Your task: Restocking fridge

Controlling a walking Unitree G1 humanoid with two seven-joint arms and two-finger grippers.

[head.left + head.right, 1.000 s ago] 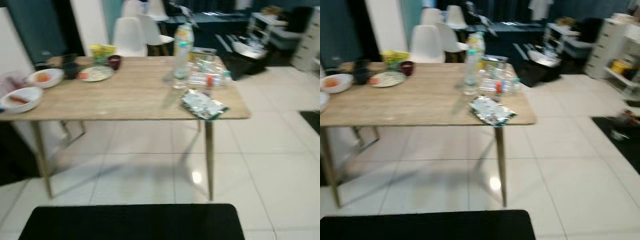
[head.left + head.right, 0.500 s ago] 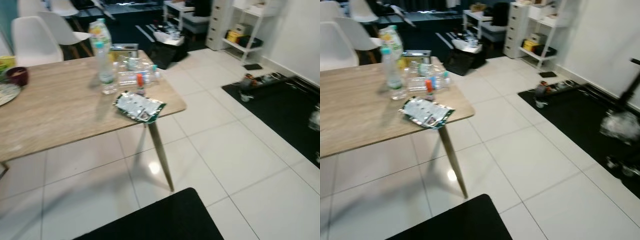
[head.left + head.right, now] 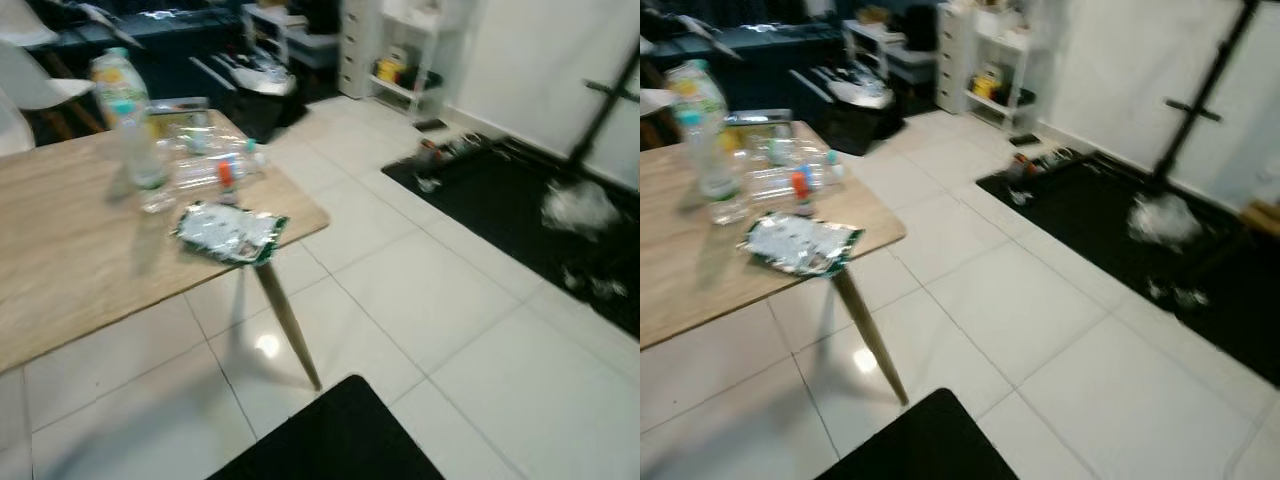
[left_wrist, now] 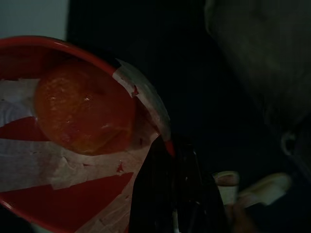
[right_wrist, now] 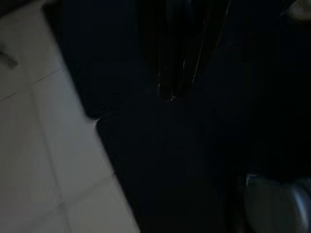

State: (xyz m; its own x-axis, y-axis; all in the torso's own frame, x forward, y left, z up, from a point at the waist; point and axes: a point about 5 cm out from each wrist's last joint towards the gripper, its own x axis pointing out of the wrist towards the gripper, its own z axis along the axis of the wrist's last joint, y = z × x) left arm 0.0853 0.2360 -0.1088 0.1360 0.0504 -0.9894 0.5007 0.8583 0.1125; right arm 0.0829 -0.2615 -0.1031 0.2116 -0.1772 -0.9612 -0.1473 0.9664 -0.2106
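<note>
In the left wrist view my left gripper (image 4: 169, 162) is shut on the rim of a red bowl (image 4: 63, 194). The bowl holds orange food (image 4: 85, 111) under clear plastic wrap. In the dark right wrist view my right gripper (image 5: 169, 94) hangs with its black fingers together above a black mat (image 5: 184, 155) and white tiles. On the corner of the wooden table (image 3: 70, 270) on the left stand a clear bottle (image 3: 128, 125), a silver-green foil packet (image 3: 230, 232) and plastic bottles lying down (image 3: 215, 170).
White tiled floor (image 3: 430, 300) stretches to the right of the table. A black mat (image 3: 335, 440) lies at my feet and another black mat (image 3: 530, 225) with clutter lies far right. White shelves (image 3: 400, 55) stand against the back wall, beside a black stand (image 3: 605, 90).
The whole picture has swung to the right: the table has slid to the left edge, and the far-right mat, shelves and stand have come into view. The table's things have not moved.
</note>
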